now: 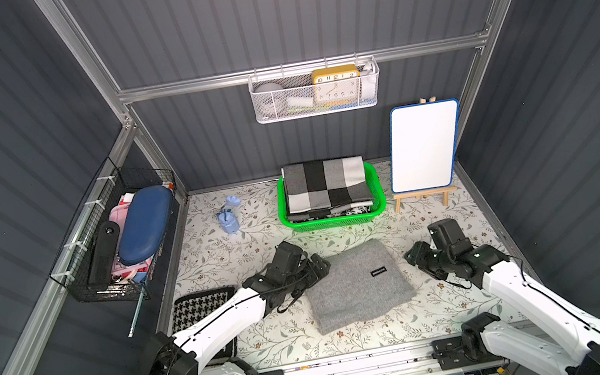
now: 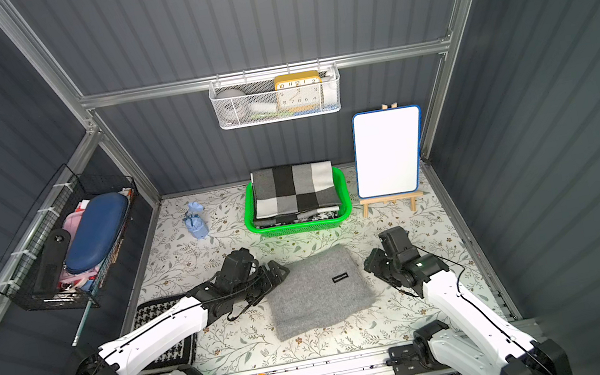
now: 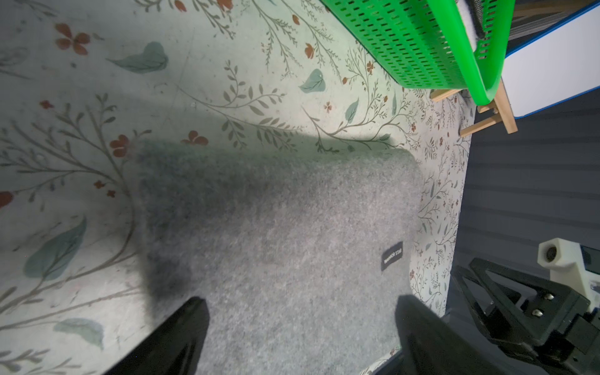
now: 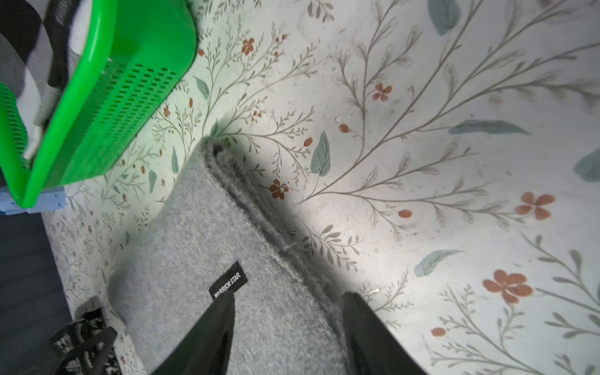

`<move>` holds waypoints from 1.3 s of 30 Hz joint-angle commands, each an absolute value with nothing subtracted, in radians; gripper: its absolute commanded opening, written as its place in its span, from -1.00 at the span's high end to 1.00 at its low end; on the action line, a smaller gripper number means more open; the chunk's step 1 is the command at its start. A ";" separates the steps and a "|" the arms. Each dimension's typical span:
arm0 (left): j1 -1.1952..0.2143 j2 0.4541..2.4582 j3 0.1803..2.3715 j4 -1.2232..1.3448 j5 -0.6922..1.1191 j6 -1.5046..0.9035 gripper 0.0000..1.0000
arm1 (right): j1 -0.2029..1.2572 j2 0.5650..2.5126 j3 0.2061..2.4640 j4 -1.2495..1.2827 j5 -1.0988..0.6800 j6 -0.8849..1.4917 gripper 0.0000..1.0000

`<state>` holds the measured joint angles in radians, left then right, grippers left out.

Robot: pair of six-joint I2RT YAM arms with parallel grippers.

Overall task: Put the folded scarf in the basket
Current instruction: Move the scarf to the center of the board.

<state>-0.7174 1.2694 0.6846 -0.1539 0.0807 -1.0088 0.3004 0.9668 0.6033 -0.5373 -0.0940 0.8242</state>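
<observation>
Folded scarf (image 1: 359, 287): grey, fuzzy, folded into a thick pad. We list it flat on the table (image 1: 273, 335), between the two grippers and not in the basket.
Black label (image 4: 229, 281): sewn on the scarf's top face, just ahead of one finger of the right gripper.
Left gripper (image 1: 321, 268): jaws spread wide, holding nothing. Its tips are at the scarf's edge, and the left wrist view shows the cloth below and ahead of them. We cannot tell whether they touch it.
Right gripper (image 1: 411, 257): jaws parted, nothing pinched. It hovers just off the scarf's opposite edge. In the right wrist view one finger shows against cloth, the other against table.
Basket (image 1: 332, 223): bright green and perforated, beyond both grippers, apart from the scarf.
Checked scarf (image 1: 324, 184): black, grey and white, stacked in the basket and rising above its rim.
Whiteboard (image 1: 424, 146): on a small easel (image 1: 424, 195), just beside the basket, beyond the right gripper.
Step in hand: we judge this to be the approach to the grasp. Nothing is lifted.
Next move: we would want both grippers to close on opposite edges and catch every layer. They would then lift level and clear the rim and the pile before setting down.
</observation>
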 commanded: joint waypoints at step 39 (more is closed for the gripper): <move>-0.712 1.235 0.786 -0.284 -0.174 -0.890 -0.99 | 0.388 0.934 0.558 -0.478 -0.145 0.811 -0.46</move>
<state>-0.7174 1.2091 0.7048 -0.2630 -0.1547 -1.0241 0.5541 0.8459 0.5411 -0.5571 0.0204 0.8841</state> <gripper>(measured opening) 0.992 0.732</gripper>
